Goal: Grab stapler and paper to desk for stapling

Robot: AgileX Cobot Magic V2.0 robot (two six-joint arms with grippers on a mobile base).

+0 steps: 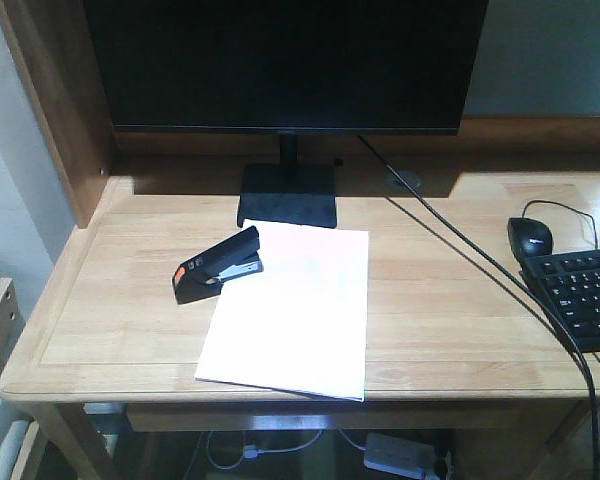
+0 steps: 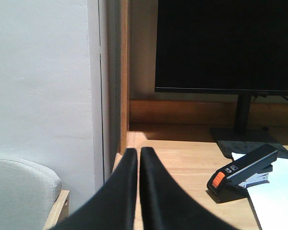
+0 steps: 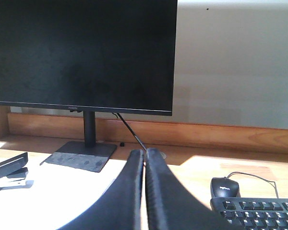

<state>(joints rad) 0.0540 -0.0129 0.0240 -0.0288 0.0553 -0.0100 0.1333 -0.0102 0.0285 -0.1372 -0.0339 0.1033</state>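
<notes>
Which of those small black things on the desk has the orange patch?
The stapler, lying at the paper's far left corner near the monitor stand. The other one, the mouse by the keyboard, is plain black and rounded.

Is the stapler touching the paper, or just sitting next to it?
Touching. In the exterior front-facing view, the stapler has its open mouth over the top-left corner of the paper, with no gap. The left wrist view shows the same overlap.

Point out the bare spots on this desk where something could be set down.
Widest bare patch: desk wood between the paper and the keyboard, crossed only by a cable. A smaller patch lies left of the stapler, toward the front-left corner. Crowded: the right edge with keyboard and mouse, and around the monitor stand.
</notes>
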